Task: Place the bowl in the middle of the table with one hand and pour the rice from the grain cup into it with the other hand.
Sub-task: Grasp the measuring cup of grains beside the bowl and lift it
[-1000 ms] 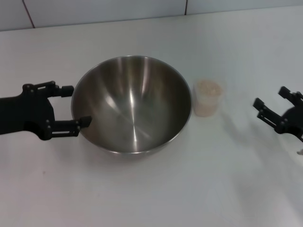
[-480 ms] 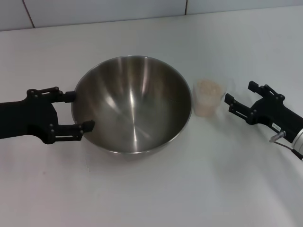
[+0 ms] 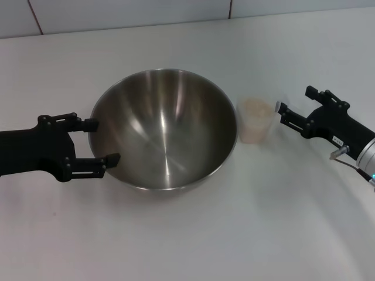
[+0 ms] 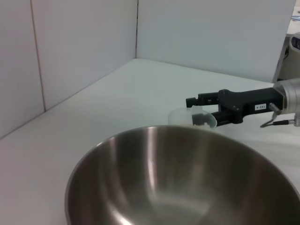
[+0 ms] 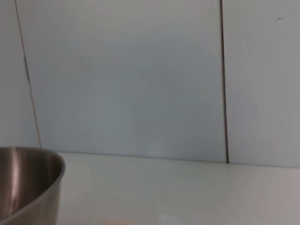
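The steel bowl (image 3: 164,129) stands on the white table (image 3: 193,240), a little left of centre, and is empty. The grain cup (image 3: 256,120), holding rice (image 3: 256,109), stands just right of the bowl. My left gripper (image 3: 108,140) is open at the bowl's left wall, its fingertips (image 3: 92,124) over the rim. My right gripper (image 3: 294,99) is open just right of the cup, one fingertip at its rim. The left wrist view shows the bowl (image 4: 187,178), the cup's rim (image 4: 185,115) and the right gripper (image 4: 194,110) beyond. The right wrist view shows only the bowl's edge (image 5: 28,183).
A white tiled wall (image 3: 129,12) runs along the table's far edge. Bare tabletop lies in front of the bowl and to the right behind the cup.
My right gripper has come in from the right edge to just beside the cup. My left gripper has shifted slightly right and toward the front along the bowl. Bowl and cup have not moved.
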{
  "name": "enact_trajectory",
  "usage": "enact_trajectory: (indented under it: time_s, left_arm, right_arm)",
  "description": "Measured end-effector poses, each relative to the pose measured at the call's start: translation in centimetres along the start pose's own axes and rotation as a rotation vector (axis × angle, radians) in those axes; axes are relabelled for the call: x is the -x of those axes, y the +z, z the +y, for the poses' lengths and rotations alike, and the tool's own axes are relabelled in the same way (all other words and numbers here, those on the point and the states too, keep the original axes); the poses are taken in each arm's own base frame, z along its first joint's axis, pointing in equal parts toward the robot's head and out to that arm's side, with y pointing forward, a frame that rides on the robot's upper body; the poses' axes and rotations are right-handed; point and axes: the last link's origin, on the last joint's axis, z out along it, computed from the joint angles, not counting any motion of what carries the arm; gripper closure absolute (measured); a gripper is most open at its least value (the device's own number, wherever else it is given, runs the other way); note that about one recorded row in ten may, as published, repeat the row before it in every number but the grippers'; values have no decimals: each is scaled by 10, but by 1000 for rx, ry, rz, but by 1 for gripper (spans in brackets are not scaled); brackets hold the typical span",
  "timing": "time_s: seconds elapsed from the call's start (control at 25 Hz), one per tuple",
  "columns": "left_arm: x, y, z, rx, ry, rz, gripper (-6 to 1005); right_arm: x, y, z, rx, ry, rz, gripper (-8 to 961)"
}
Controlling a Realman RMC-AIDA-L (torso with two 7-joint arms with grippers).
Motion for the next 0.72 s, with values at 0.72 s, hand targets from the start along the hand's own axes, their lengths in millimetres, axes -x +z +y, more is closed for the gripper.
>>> enact_trajectory:
  time_s: [0.72]
  left_arm:
    - [5,4,-1,16,-25,-6,155]
  right_arm:
    - [6,8,1,-23,-54,-28,276]
